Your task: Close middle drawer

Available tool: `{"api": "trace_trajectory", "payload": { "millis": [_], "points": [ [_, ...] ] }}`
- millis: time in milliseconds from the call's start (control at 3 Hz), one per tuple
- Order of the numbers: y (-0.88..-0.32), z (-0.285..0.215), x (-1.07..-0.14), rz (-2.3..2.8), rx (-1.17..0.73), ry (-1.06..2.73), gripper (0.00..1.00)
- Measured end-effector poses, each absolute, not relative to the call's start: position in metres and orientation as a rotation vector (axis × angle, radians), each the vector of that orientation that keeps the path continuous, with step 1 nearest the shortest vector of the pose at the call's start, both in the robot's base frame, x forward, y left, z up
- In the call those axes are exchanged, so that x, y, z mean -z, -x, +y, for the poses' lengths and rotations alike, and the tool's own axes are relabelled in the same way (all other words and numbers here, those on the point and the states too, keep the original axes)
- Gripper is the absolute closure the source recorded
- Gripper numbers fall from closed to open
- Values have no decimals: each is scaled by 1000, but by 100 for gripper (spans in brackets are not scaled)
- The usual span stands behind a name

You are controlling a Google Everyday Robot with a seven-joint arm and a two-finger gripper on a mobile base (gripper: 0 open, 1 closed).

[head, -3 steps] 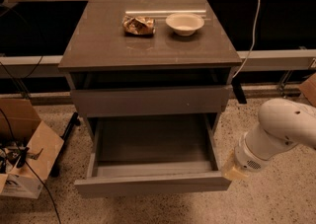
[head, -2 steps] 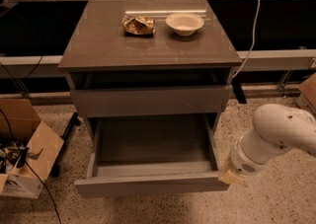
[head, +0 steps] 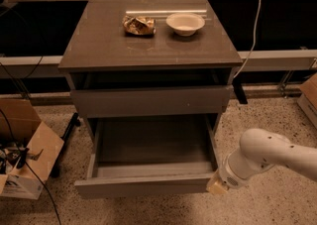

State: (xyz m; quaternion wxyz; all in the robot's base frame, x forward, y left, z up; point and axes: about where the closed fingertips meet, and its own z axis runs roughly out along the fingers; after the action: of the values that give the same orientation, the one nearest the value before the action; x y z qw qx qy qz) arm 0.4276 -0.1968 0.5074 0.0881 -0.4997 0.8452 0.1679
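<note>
Remote session, drawer cabinet: the middle drawer [head: 151, 142] stood pulled far out of the grey-brown cabinet [head: 79, 78], its plain grey inside bare and open to the camera, below the upper drawer front [head: 148, 101], which sat nearly flush.

The robot's gripper [head: 217, 186] was low at the right end of the drawer's front panel [head: 138, 187], touching it or just beside it; I could not say which from my screen. Nor could I tell whether the gripper was open or closed, as only its pale tip showed past the white arm [head: 267, 155]. It appeared to hold nothing.

I judged the drawer stiff and boxy, light with nothing in it, and likely to run straight back on its slides. The flat panel offered no handle to grip, so I reckoned a push on its face was the way in. A push from the far right corner could skew the drawer in its runners, and a spot nearer the panel's middle looked safer to me.

On the tabletop [head: 99, 40] a white bowl [head: 185, 23] and a crumpled snack packet [head: 139, 25] sat side by side near the back, well apart from the work. An open cardboard box [head: 29, 154] lay on the floor to the left.
</note>
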Motion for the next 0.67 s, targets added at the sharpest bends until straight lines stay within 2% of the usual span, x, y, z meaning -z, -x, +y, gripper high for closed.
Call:
{"api": "trace_trajectory", "payload": {
  "millis": [667],
  "points": [
    [-446, -173, -390, 2573, -777, 1340, 100]
  ]
}}
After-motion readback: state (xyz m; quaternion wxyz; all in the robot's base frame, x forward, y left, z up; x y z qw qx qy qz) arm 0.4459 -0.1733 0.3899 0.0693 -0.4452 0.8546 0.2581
